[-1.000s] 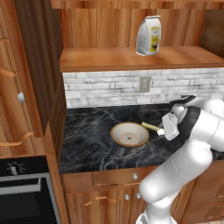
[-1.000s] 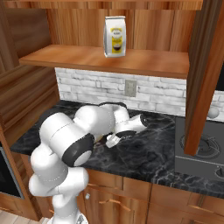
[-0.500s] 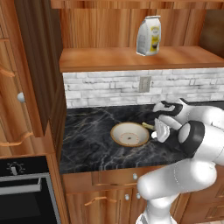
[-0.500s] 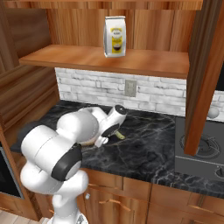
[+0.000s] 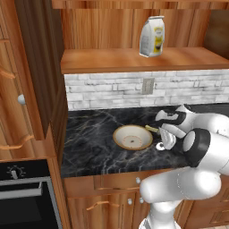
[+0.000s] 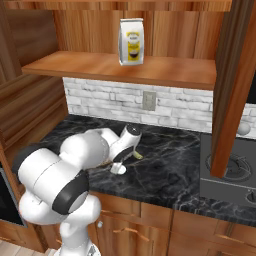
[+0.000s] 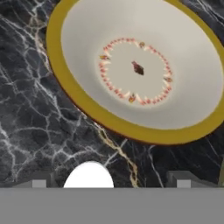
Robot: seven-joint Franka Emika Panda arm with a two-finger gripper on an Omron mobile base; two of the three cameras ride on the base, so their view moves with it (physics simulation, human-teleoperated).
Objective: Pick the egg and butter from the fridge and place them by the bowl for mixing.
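— Looking along the hand, what turns up that the base cameras miss?

— The inside of the bowl (image 7: pixel 140 65): cream, with a ring of small red and tan marks around a dark speck, and a golden yellow rim. It lies just ahead of the gripper (image 7: pixel 109 181) on the black marble counter (image 7: pixel 35 122). The egg (image 7: pixel 89 175) sits between the two finger tips (image 7: pixel 38 180), nearer one of them.

— And the base views?

— From the left, the gripper (image 5: pixel 166 136) is low over the counter (image 5: pixel 89 147) with the bowl (image 5: pixel 132 137) just beside it and the egg (image 5: pixel 160 146) right under it. A sliver of yellow, the butter (image 5: pixel 152 129), lies just behind the hand by the bowl's rim. From the right, the butter (image 6: pixel 137 155) lies just past the hand and the egg (image 6: pixel 118 169) below it. A white-and-yellow bag (image 6: pixel 131 42) stands on the wooden shelf (image 6: pixel 165 70) well above.

— Jaws?

— Spread wide. The egg rests on the counter between them; I cannot tell whether a tip touches it.
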